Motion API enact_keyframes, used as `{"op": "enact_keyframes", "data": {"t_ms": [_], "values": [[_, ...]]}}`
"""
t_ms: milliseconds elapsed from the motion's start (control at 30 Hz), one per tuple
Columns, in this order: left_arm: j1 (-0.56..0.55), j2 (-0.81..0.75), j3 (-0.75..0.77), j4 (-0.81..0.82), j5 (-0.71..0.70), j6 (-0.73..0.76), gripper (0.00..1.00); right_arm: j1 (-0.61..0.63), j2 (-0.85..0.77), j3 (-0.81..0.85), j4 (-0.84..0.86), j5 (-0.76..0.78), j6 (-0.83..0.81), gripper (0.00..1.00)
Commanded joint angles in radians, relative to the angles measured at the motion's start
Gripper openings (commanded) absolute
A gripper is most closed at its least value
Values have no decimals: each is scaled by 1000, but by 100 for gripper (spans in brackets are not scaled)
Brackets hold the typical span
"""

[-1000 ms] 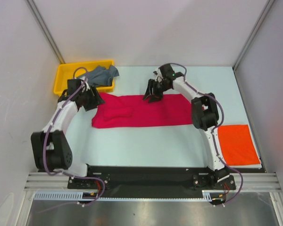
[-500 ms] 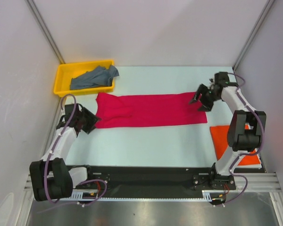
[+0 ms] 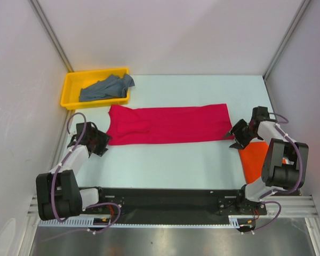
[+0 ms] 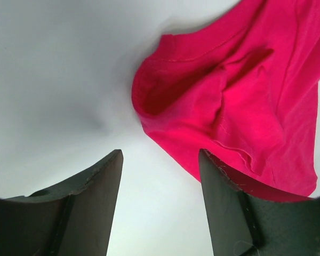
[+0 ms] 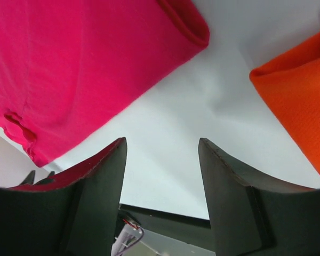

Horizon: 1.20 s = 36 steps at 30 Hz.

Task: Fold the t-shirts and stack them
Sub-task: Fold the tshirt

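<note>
Left gripper is sitting at the left of the top view with its two dark fingers spread apart and pinching nothing. It is pointing at the lower left corner of the long crimson-pink cloth t-shirt, just beside that corner; whether it is touching the cloth I cannot tell. In the left wrist view the gripper is showing only bare pale table in its gap, while the crimson-pink shirt is filling the upper right of the frame, its rounded, folded-over edge lying just above and to the right of the gap.

Right gripper is at the right of the top view, jaws likewise standing wide and gripping nothing, just off the lower right corner of the same shirt. In the right wrist view the gripper is framing bare table; the crimson-pink shirt is covering the upper left, and the bright orange-red folded shirt is showing at the right edge, apart from the pink one.

From above, the pink shirt is lying flat as a wide band across the middle of the table. The orange-red shirt is lying at lower right, partly hidden behind the right arm. A crumpled grey-blue shirt is lying inside the yellow plastic tray at upper left.
</note>
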<state>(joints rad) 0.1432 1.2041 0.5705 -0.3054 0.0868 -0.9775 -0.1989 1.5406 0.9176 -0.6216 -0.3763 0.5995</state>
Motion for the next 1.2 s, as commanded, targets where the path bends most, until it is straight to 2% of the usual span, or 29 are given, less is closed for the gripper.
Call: {"op": "enact_keyframes", "data": {"t_ms": [0, 67, 500, 633, 733, 800, 900, 933, 1000, 1033, 1067, 1167], "values": [[15, 26, -26, 103, 16, -29, 64, -13, 12, 7, 140, 29, 40, 61], [24, 47, -38, 143, 37, -29, 64, -28, 35, 4, 167, 27, 46, 60], [52, 141, 3, 155, 45, 22, 63, -56, 105, -8, 227, 25, 37, 56], [53, 170, 11, 172, 51, 36, 57, -54, 144, 9, 232, 23, 31, 49], [53, 195, 20, 184, 57, 46, 53, -53, 154, 12, 229, 40, 22, 47], [53, 210, 26, 193, 57, 57, 50, -53, 167, 10, 230, 47, 16, 43], [55, 230, 35, 201, 57, 72, 41, -48, 193, 13, 230, 56, -4, 24], [53, 235, 37, 200, 56, 77, 35, -47, 199, 15, 227, 59, -13, 21], [53, 250, 45, 206, 53, 88, 31, -39, 205, 12, 217, 68, -23, 13], [53, 256, 48, 210, 51, 91, 25, -34, 202, 9, 214, 73, -26, 4], [53, 262, 54, 213, 50, 98, 22, -22, 200, 4, 201, 86, -36, 0], [53, 287, 66, 232, 53, 112, 10, 9, 165, -14, 165, 123, -62, 0]]}}
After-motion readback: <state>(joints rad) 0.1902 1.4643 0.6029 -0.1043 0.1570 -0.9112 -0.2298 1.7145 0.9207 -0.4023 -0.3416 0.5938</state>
